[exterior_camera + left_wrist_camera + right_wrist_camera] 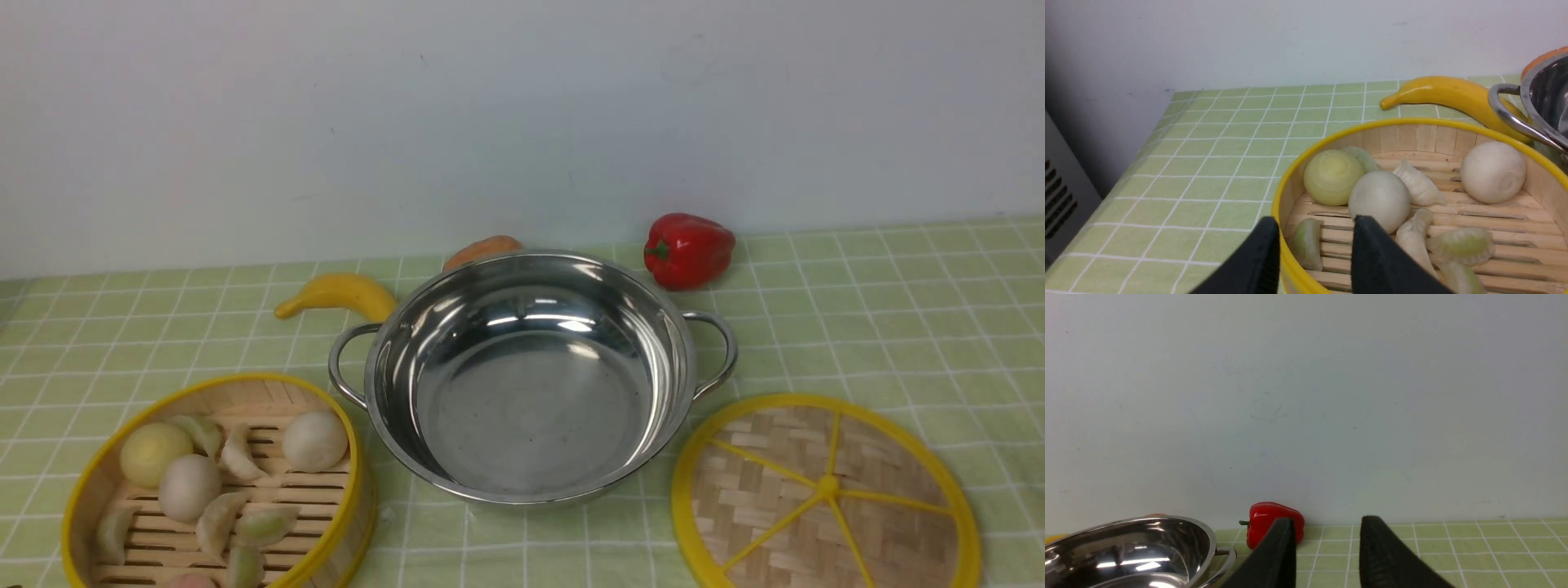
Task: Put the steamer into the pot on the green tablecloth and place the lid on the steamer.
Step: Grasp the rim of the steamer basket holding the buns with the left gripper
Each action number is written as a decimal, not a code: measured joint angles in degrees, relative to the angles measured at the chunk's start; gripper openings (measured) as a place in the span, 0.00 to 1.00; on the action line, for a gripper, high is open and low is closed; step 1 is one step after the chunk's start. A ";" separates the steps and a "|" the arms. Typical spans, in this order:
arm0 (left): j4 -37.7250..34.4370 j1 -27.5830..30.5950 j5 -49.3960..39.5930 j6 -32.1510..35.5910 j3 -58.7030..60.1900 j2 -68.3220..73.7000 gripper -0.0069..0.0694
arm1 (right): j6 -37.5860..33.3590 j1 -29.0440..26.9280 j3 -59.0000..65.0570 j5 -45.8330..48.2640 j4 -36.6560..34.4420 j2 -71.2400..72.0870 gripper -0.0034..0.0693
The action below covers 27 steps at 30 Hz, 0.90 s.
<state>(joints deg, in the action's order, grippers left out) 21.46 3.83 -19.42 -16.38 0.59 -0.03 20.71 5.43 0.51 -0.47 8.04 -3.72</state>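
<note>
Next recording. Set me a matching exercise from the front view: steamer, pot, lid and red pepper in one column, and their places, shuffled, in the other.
Things:
1. steamer
2. pot
3. lid
4. pepper

Places in the front view:
A. back right
B. front right
C. middle
D. front left

Pairs: 1-D, 2-C, 3-B, 4-A
</note>
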 joint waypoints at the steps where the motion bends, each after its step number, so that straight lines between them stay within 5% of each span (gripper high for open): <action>1: 0.00 0.00 0.00 0.00 0.00 0.00 0.41 | 0.00 0.00 0.00 0.00 0.00 0.00 0.38; 12: 0.78 0.00 0.45 0.37 0.00 0.00 0.41 | 0.38 0.00 0.00 -1.38 -0.48 0.00 0.38; 21: -22.41 0.00 17.73 -16.21 0.00 0.00 0.41 | 13.65 0.00 0.00 -19.01 -3.04 0.00 0.38; 27: -26.51 0.00 25.05 -18.13 0.00 0.00 0.41 | 18.05 0.00 0.00 -27.86 -3.04 0.00 0.38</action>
<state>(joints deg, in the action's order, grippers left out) -5.06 3.83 5.62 -34.52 0.59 -0.03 38.76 5.43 0.51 -28.33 5.00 -3.72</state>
